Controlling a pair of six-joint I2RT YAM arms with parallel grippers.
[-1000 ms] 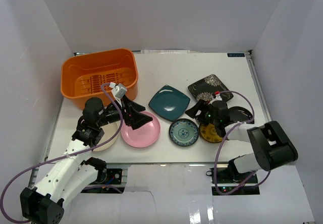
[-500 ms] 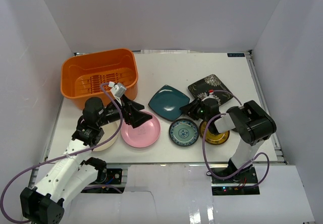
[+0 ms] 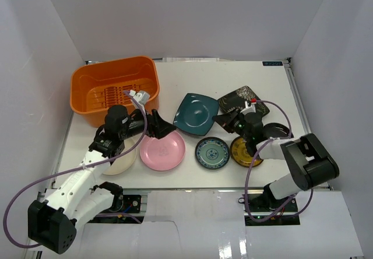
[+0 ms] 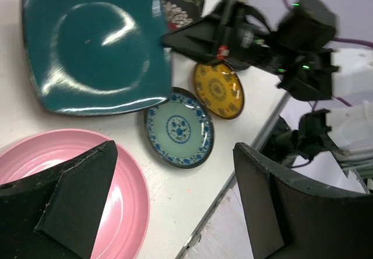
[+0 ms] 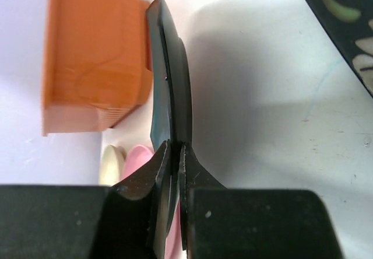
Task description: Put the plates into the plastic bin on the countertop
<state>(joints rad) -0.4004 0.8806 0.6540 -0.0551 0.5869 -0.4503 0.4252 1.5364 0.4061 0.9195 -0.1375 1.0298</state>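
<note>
My right gripper [image 3: 226, 121] is shut on the right edge of the teal square plate [image 3: 195, 112], which is tilted up off the countertop [image 3: 233, 75]. The right wrist view shows that plate [image 5: 169, 78] edge-on, pinched between my jaws [image 5: 175, 154]. My left gripper [image 3: 162, 128] hangs open above the far rim of the pink plate [image 3: 163, 152], holding nothing; its wrist view [image 4: 175, 171] shows the pink plate [image 4: 125, 203] and the teal plate [image 4: 93, 49]. The orange plastic bin [image 3: 87, 72] stands at the back left with no plates in it.
A cream plate [image 3: 123, 161] lies left of the pink one. A blue-patterned plate [image 3: 211, 152], a yellow-patterned plate [image 3: 245, 153], a black floral square plate [image 3: 243, 97] and a black round plate [image 3: 280, 132] lie around my right arm. White walls enclose the countertop.
My right gripper has closed on the teal plate's edge and tipped it up. My left gripper has shifted slightly away and down, staying open.
</note>
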